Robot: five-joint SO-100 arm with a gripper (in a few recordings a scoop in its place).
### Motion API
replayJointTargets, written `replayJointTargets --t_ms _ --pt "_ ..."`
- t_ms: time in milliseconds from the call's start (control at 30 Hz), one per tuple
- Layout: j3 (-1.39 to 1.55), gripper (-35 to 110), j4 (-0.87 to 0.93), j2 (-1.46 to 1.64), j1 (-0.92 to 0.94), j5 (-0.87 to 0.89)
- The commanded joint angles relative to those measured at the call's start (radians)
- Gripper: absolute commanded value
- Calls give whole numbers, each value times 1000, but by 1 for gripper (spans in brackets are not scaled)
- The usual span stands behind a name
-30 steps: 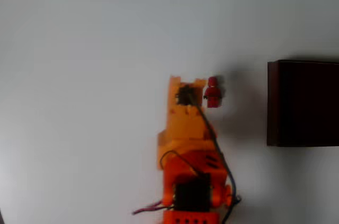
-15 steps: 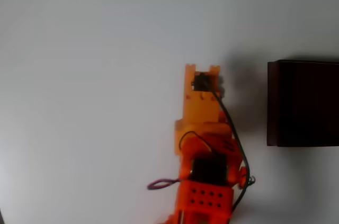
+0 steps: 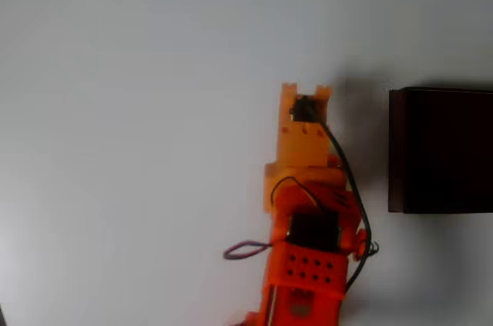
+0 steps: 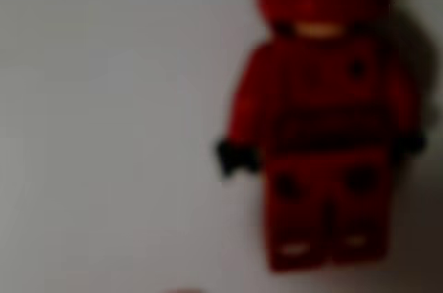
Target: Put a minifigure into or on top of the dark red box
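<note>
The plain white table (image 3: 139, 110) is the widest thing under me, matte and evenly lit in the overhead view. On it, at the right edge of that view, sits the large rectangular dark red box (image 3: 397, 149) with thin maroon walls and a near-black inside; its right part runs out of the picture. My own orange plastic arm (image 3: 308, 218) comes up from the bottom edge of the overhead view, with thin dark cables looping along it, and ends in my two-finger orange gripper (image 3: 306, 93), whose tips point toward the top of the picture. The gripper stands to the left of the box, near it but apart from it, with bare table between them and a soft shadow across that gap. From above my fingers are seen only as two short prongs with a notch between, and I cannot tell how far apart they stand or whether anything is between them. In the wrist view the tiny all-red plastic minifigure (image 4: 322, 120) lies flat on the white table close under my camera, blurred, head toward the top of the picture, small dark hands at its sides, blocky legs toward the bottom.
</note>
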Motion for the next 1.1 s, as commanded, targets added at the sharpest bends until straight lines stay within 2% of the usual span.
replayJointTargets --t_ms 0,1067 --pt "-35 20 -14 0 5 18" --pt "26 18 -118 -35 3 -15"
